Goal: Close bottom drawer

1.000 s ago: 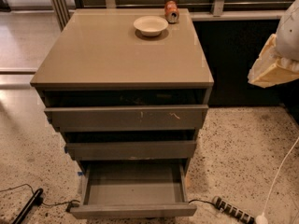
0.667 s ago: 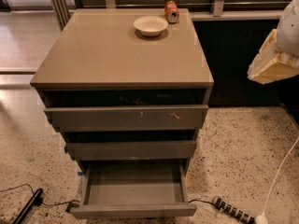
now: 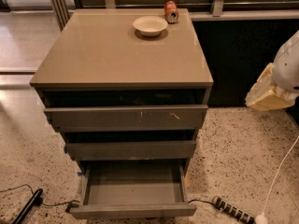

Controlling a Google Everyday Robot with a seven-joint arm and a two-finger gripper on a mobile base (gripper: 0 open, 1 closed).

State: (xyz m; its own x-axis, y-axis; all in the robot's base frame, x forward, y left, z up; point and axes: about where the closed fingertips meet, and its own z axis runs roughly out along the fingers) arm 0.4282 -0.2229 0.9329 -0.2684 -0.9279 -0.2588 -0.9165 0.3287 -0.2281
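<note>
At the foot of the grey-taupe flat-topped cabinet (image 3: pixel 121 55), the narrow plain-fronted bottom drawer (image 3: pixel 133 211) stands pulled well out, its empty grey box interior open to view. Above it in the cabinet, the medium plain grey middle drawer (image 3: pixel 131 150) and the wide top drawer with pale scratch marks (image 3: pixel 126 117) each sit out a little. The robot's gripper (image 3: pixel 273 85), a white and cream-yellow shape, hangs off the cabinet's right side, about level with the top drawer and well apart from it. Whether it is wide or narrow cannot be told from here.

The job is hardly begun, since nothing touches the drawer. To do it well, I judge the gripper should come down low in front of the cabinet, meet the middle of the flat front squarely, and push straight in towards the cabinet body. A push near one corner would likely skew the drawer on its runners.

On the way down, it should stay clear of the jutting upper drawers. The black ribbed power strip (image 3: pixel 231 210) on the floor by the cabinet's lower right corner is also worth avoiding. The round white bowl (image 3: pixel 150 25) and the orange drink can (image 3: pixel 171 11) at the back of the cabinet top need no attention.
</note>
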